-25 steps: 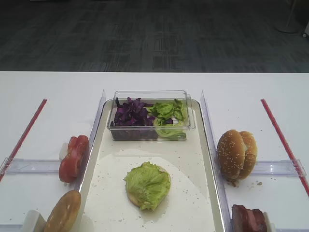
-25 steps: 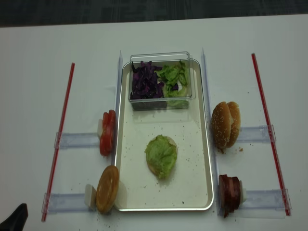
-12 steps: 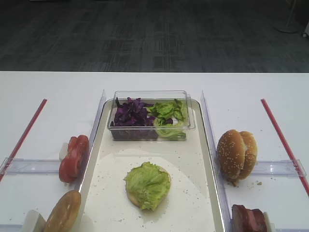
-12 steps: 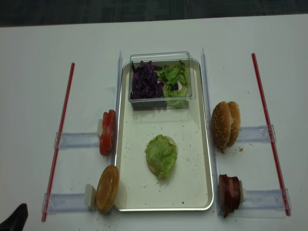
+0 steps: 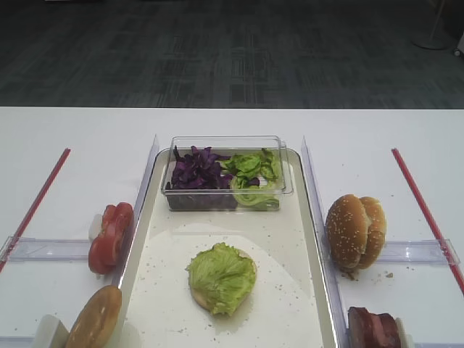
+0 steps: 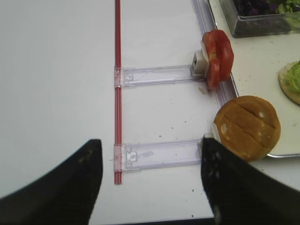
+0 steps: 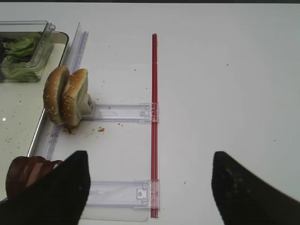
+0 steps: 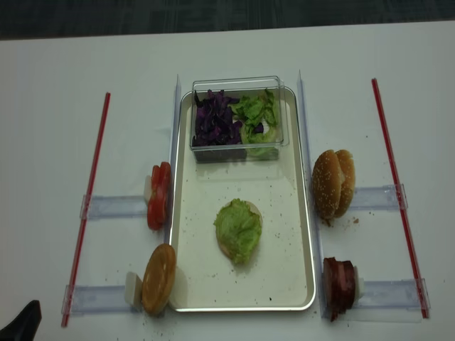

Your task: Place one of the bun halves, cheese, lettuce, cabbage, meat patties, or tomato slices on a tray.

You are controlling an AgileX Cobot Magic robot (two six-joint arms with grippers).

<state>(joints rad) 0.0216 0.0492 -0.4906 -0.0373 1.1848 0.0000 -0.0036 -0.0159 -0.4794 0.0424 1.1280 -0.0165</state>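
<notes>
Since the tray (image 8: 302, 234) already carries a bun base topped with lettuce (image 8: 239, 229), the next layer looks due, and both arms hang back at the near table edge. Ahead and to the left of the right gripper (image 7: 150, 187), whose fingers (image 7: 56, 192) stand wide apart and empty, lie the meat patties (image 7: 26, 172), with the bun halves (image 7: 65, 96) farther ahead; approach squarely and close across the thickness. The left gripper (image 6: 147, 183) is likewise spread and empty, tomato slices (image 6: 216, 57) ahead-right.
</notes>
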